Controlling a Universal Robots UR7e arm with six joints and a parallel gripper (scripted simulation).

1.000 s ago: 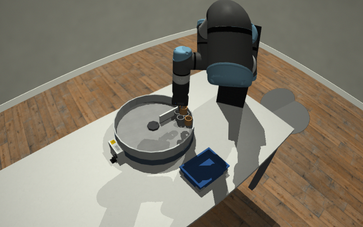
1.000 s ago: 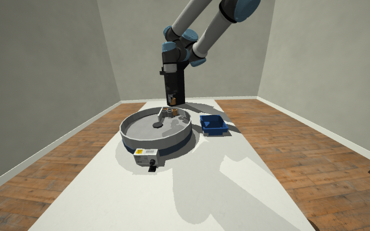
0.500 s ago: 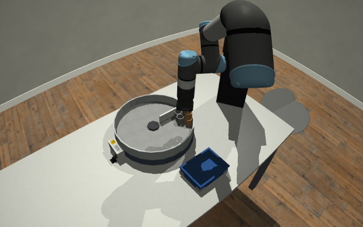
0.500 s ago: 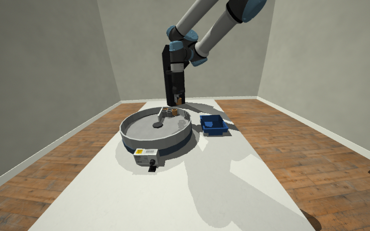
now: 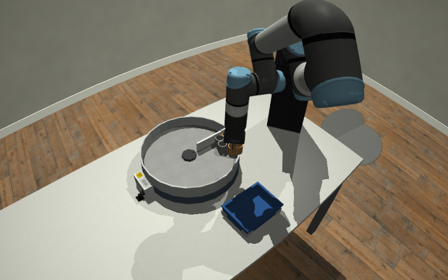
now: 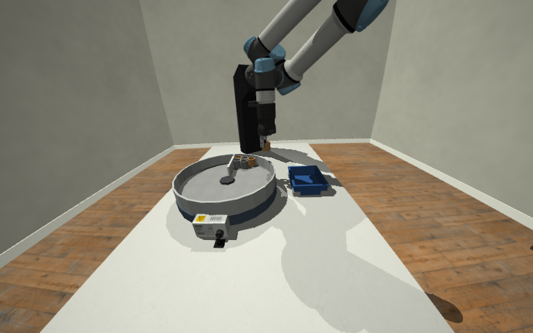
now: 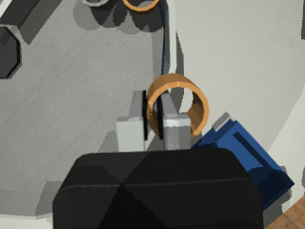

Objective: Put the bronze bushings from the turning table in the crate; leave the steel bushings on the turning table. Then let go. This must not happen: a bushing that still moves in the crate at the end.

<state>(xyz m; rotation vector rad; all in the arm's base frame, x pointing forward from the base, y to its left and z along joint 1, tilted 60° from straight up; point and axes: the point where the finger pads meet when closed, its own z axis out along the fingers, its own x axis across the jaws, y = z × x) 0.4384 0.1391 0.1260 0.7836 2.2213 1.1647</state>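
Note:
My gripper [image 5: 233, 145] [image 6: 264, 144] [image 7: 152, 105] is shut on the wall of a bronze bushing [image 5: 235, 150] [image 6: 267, 146] [image 7: 202, 107] and holds it above the right rim of the turning table [image 5: 198, 188] [image 6: 220, 199] [image 7: 76, 90]. On the table, beside a white guide bar [image 5: 208, 140] [image 6: 230, 164], stand steel bushings [image 5: 219, 138] [image 6: 243, 163] and other bronze bushings, one nearest the rim [image 6: 251, 160] and one further left [image 6: 237, 157]. The blue crate [image 5: 252, 207] [image 6: 307, 180] [image 7: 250, 153] stands on the white bench to the right of the table. I see nothing in the crate.
A dark hub [image 5: 188, 154] [image 6: 227, 180] sits at the table's centre. A grey control box [image 5: 142, 179] [image 6: 210, 225] is fixed to the table's base at the front. The arm's black pedestal [image 5: 285, 108] [image 6: 245, 114] stands behind the table.

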